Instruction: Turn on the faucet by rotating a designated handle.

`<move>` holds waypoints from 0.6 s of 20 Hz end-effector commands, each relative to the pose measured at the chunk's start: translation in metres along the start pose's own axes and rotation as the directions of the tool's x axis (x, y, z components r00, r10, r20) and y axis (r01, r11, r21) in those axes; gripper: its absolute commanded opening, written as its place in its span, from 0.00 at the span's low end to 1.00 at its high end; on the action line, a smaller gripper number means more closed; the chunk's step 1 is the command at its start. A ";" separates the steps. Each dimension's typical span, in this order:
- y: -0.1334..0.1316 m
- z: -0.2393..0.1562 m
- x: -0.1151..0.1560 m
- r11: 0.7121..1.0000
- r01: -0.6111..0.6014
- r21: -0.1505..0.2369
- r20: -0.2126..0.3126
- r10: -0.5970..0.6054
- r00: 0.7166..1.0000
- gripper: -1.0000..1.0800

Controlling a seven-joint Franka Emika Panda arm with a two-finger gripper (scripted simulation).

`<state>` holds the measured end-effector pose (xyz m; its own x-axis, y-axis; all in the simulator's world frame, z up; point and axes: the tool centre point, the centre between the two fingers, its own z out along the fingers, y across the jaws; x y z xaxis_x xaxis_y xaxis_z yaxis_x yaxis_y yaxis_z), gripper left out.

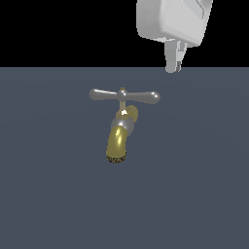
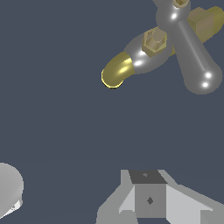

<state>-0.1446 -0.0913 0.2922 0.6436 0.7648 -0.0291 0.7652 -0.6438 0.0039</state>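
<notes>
The faucet point(image 1: 118, 138) stands on the dark grey floor, a small brass tap with a curved gold spout, a silver collar and a dark mesh tip. The handle point(image 1: 124, 96) is a silver crossbar with two bulb-ended arms on a thin brass stem on top. My gripper point(image 1: 172, 69) hangs above and toward the exterior view's right of the handle's nearer bulb, apart from it. Its fingers look pressed together and hold nothing. In the wrist view the faucet spout point(image 2: 116, 72) and one handle arm point(image 2: 194, 57) show well away from my gripper point(image 2: 146, 175).
The dark blue-grey floor point(image 1: 48, 194) spreads all round the faucet. Behind it the background is black. A white rounded part point(image 2: 8, 190) shows at the edge of the wrist view; I cannot tell what it is.
</notes>
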 end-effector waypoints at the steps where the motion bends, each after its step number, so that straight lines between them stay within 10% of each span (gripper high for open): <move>1: 0.009 0.011 0.005 0.998 0.057 -0.002 -0.002 -0.057 0.998 0.00; 12: 0.041 0.057 0.034 0.960 0.281 -0.007 -0.014 -0.281 0.960 0.00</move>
<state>-0.0977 -0.0935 0.2409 0.4309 0.9022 -0.0167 0.9024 -0.4310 0.0022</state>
